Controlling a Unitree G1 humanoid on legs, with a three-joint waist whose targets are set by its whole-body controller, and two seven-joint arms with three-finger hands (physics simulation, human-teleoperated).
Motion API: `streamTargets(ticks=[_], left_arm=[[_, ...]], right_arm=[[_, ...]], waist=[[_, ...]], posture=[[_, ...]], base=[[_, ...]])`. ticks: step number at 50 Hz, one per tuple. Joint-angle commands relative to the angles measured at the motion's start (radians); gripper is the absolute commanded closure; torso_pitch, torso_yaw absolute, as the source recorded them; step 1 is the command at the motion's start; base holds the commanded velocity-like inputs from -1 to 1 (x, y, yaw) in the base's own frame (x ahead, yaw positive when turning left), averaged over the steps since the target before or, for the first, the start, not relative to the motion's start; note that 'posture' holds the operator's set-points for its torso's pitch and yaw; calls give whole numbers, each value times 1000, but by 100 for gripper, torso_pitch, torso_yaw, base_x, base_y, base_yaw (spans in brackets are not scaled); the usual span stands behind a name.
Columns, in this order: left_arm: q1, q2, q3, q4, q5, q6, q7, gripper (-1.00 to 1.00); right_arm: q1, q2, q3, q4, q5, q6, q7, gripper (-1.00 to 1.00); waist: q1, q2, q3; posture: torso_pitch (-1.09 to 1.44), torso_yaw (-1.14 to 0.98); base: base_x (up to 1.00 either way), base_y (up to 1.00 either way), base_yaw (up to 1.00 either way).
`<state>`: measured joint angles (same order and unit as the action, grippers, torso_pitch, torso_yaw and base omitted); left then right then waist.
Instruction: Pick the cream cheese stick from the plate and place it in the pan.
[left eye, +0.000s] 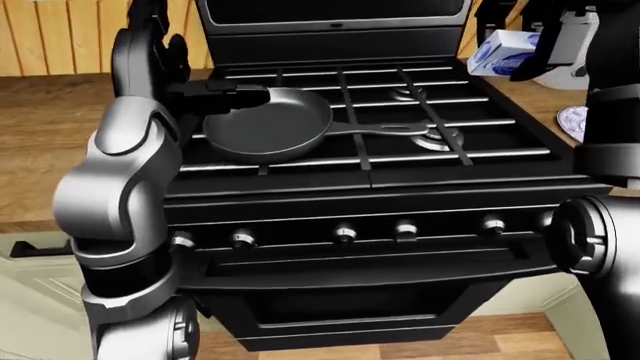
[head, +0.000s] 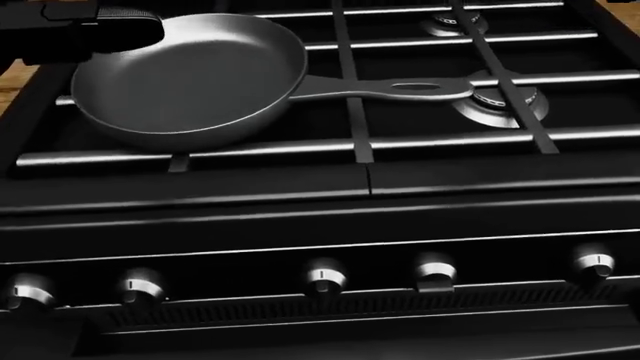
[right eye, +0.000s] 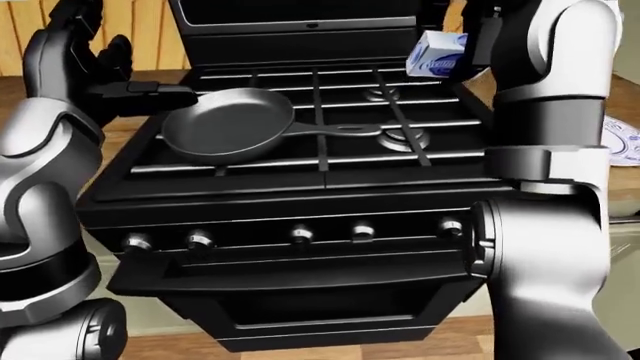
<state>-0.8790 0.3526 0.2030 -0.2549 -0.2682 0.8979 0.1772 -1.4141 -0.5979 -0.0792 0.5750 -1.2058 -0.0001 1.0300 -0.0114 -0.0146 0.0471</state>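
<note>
Black gas stove (left eye: 380, 187) with striped grates fills view, row of silver knobs (head: 325, 276) along bottom. Round grey metal pan (head: 185, 79) sits on left burner, handle pointing right toward silver burner cap (head: 500, 101). My left robot hand (left eye: 225, 91) at pan's upper-left rim, dark fingers extended, grasping nothing. My right robot hand (right eye: 480, 37) raised top right, clenched on white-and-blue cream cheese stick box (right eye: 437, 54), above stove's right edge. Blue-patterned white plate (right eye: 622, 146) on wooden surface (left eye: 40, 142), far right.
</note>
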Motion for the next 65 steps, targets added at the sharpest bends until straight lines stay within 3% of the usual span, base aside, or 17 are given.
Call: streamTargets(ticks=[1, 3, 4, 8, 13, 16, 17, 19, 30, 39, 43, 44, 53, 57, 58, 60, 65], left_arm=[[-30, 9, 6, -27, 0, -27, -1, -100], [-30, 9, 5, -30, 0, -26, -1, -100], [-29, 8, 5, -30, 0, -26, -1, -100], [-29, 7, 3, -32, 0, -25, -2, -100], [-33, 9, 7, -35, -2, -18, 0, -100], [-33, 9, 7, -36, -3, -17, 1, -100], [-31, 9, 7, -31, -2, -23, -1, -100], [-34, 10, 8, -33, -3, -20, 0, -100], [-31, 11, 8, -25, -1, -30, -1, -100], [-28, 9, 7, -28, -2, -30, 0, -100], [-29, 9, 7, -25, -3, -32, 0, -100], [-29, 8, 6, -26, -2, -31, 1, -100], [-28, 8, 6, -28, -2, -30, 0, -100], [-30, 9, 6, -29, -3, -27, 0, -100], [-30, 9, 5, -29, -2, -27, 0, -100], [-29, 9, 5, -27, -2, -29, 0, -100], [-27, 8, 6, -32, -2, -27, 1, -100]], right_arm=[[-30, -13, -12, -27, -4, 1, -24, 100], [-18, -11, -16, -38, -2, 5, -24, 100], [-12, -12, -18, -43, 0, 6, -23, 100], [-6, -15, -19, -50, 2, 8, -22, 100], [-7, -8, -17, -44, 4, 13, -33, 100], [-16, -9, -16, -37, 4, 12, -37, 100], [-15, -8, -15, -38, 4, 12, -37, 100], [-16, -8, -15, -34, 4, 10, -42, 100], [-14, -8, -15, -37, 6, 11, -46, 100], [-11, -8, -15, -37, 7, 10, -44, 100], [-9, -9, -16, -42, 11, 11, -39, 100], [-11, -9, -16, -41, 11, 11, -38, 100], [-12, -9, -15, -40, 10, 10, -39, 100], [-7, -9, -17, -44, 11, 10, -39, 100], [-6, -10, -17, -44, 12, 10, -38, 100], [-2, -10, -18, -46, 13, 10, -40, 100], [10, -5, -18, -59, 14, 16, -38, 100]], waist=[[-2, -5, -25], [1, -60, -37], [-5, -21, -28], [7, -33, -44], [8, 29, -20], [-1, 132, -42], [3, 87, -33], [2, 91, -28], [10, -42, -37], [9, 14, -21], [-1, 134, -43], [1, 88, -33], [0, 20, -26], [6, -48, -28], [-1, -16, -32], [5, -39, -40], [9, 0, -26]], posture=[[0, 0], [0, 0], [0, 0], [0, 0], [0, 0], [0, 0], [0, 0], [0, 0], [0, 0], [0, 0], [0, 0], [0, 0], [0, 0], [0, 0], [0, 0], [0, 0], [0, 0]], base=[[0, 30, 0], [0, 29, 0], [0, 29, 0], [0, 29, 0], [0, 29, 0], [0, 29, 0], [0, 30, 0], [0, 29, 0], [0, 29, 0], [0, 29, 0], [0, 29, 0], [0, 29, 0], [0, 30, 0], [0, 29, 0], [0, 30, 0], [0, 30, 0], [0, 29, 0]])
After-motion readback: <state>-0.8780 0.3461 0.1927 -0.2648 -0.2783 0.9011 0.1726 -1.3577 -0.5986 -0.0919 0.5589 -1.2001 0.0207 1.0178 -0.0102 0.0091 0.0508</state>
